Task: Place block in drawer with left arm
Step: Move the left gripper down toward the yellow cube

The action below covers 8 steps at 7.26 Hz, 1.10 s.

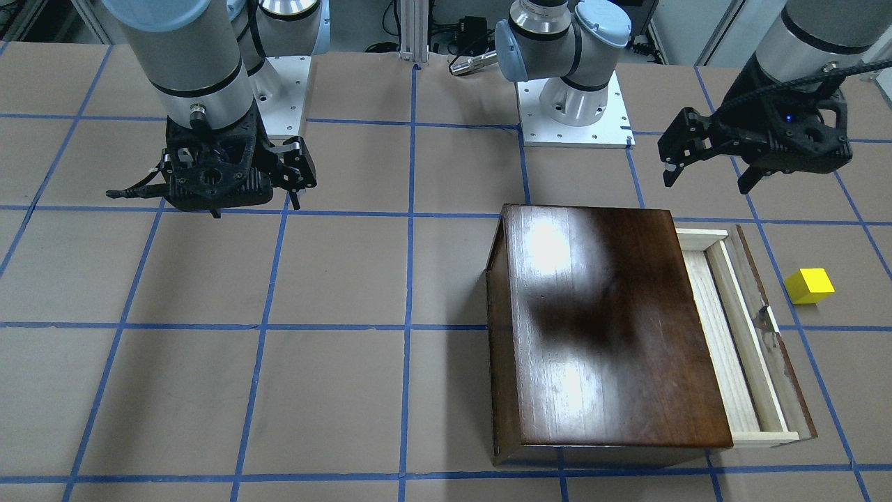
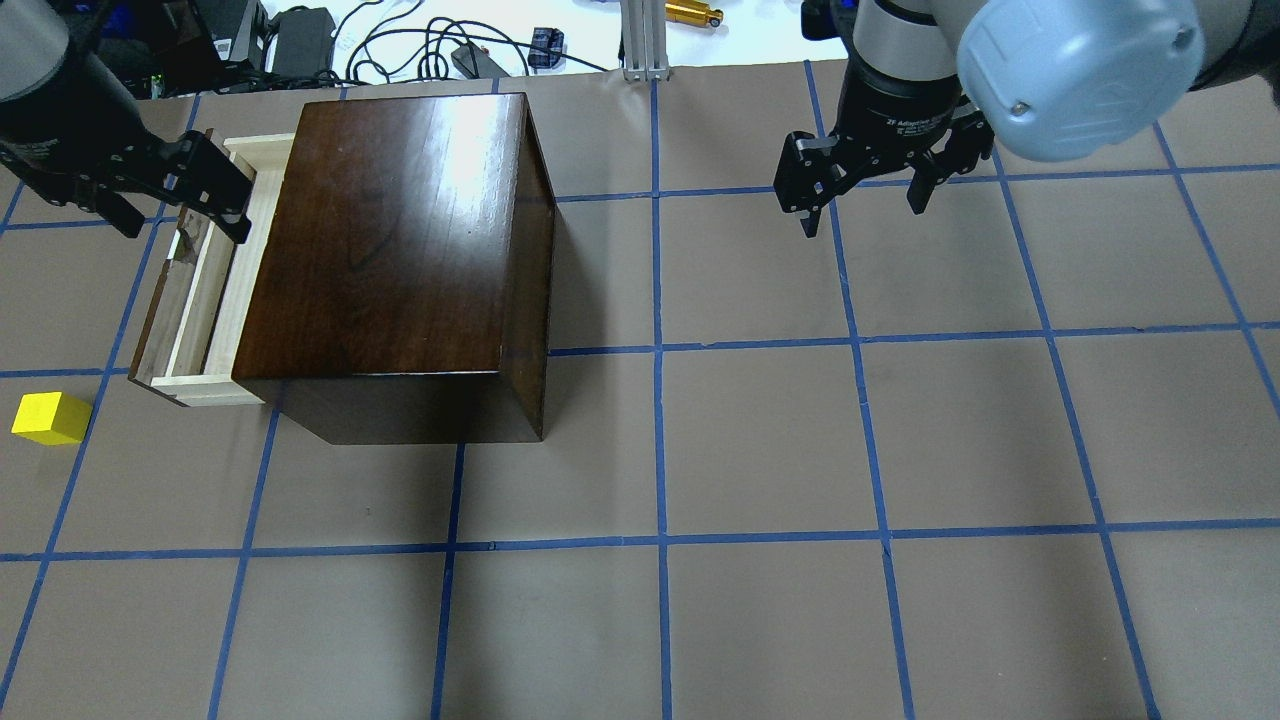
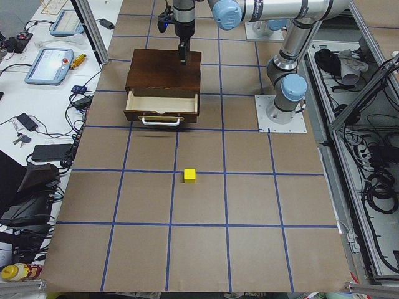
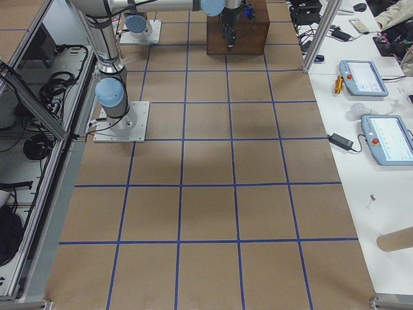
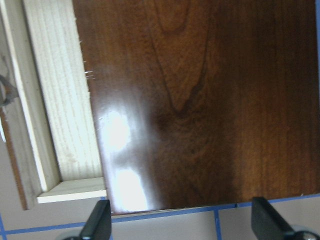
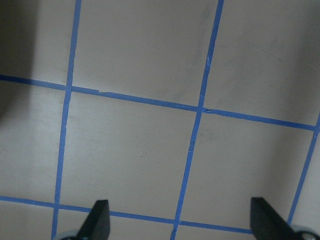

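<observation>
The left gripper [image 1: 707, 178] hangs in the air with its jaws spread wide and nothing between them; a blue light glows on its body. In the overhead view the left gripper [image 2: 185, 215] sits over the end of the drawer [image 2: 215, 290] nearest the table's far edge. In its own wrist view the two fingertips [image 5: 97, 225] frame the glossy top of the wooden box [image 5: 210, 100], with the pale drawer [image 5: 55, 100] running down the left side of that view.

The drawer [image 1: 725, 335] is pulled partway out of the box [image 1: 599, 328], toward the table's left end. Its light wood floor is bare, and its dark, worn front panel faces that end. From the left end of the table, a white handle [image 3: 159, 119] shows on the front of the drawer [image 3: 163, 103]. The box [image 2: 400, 240] stands in the table's left half, close to the far edge.

The block [image 1: 809, 286], a small yellow cube, lies on the brown table [image 1: 334, 279] beyond the drawer's front, on the side toward the left end. It is near the drawer but touches neither it nor the gripper. In the overhead view the block [image 2: 50, 418] is close to the near corner of the drawer's front panel, and the side view shows the block [image 3: 189, 175] alone on the paper by a blue tape line.

The right gripper [image 2: 860, 205] hovers over the table's right half, well apart from the box. Its jaws are also wide and empty, and its wrist view shows only the fingertips [image 6: 97, 222] above brown paper crossed by blue tape.
</observation>
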Each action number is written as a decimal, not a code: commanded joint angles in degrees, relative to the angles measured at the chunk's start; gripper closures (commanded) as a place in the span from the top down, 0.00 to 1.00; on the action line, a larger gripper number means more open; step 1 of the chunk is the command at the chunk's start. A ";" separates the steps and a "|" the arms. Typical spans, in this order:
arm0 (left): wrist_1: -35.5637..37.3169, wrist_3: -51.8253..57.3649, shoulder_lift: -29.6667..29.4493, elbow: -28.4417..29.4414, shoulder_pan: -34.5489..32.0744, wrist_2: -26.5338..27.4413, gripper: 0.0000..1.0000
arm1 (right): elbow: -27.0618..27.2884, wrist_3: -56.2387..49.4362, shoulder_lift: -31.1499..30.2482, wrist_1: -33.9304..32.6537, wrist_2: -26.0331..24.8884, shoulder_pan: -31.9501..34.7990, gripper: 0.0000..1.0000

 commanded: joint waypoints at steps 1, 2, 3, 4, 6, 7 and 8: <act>-1.61 5.87 0.61 0.02 5.27 0.01 1.00 | 0.00 -0.05 0.00 0.00 0.00 0.00 1.00; -1.70 11.73 0.70 0.02 7.81 0.35 1.00 | 0.00 -0.05 0.00 0.00 0.00 0.00 1.00; -2.13 17.10 0.88 -0.15 11.14 0.44 1.00 | 0.00 0.04 0.00 0.00 0.00 0.00 1.00; -2.84 25.68 0.79 -0.15 15.44 0.44 1.00 | 0.00 -0.05 0.00 0.00 0.00 0.00 1.00; -3.28 34.69 0.18 -0.59 21.09 0.53 1.00 | 0.00 0.04 0.00 0.00 0.00 0.00 1.00; -3.19 38.82 0.09 -1.29 22.33 2.53 1.00 | 0.00 -0.05 0.00 0.00 0.00 0.00 1.00; -2.85 44.86 0.00 -2.34 24.60 3.51 1.00 | 0.00 -0.05 0.00 0.00 0.00 0.00 1.00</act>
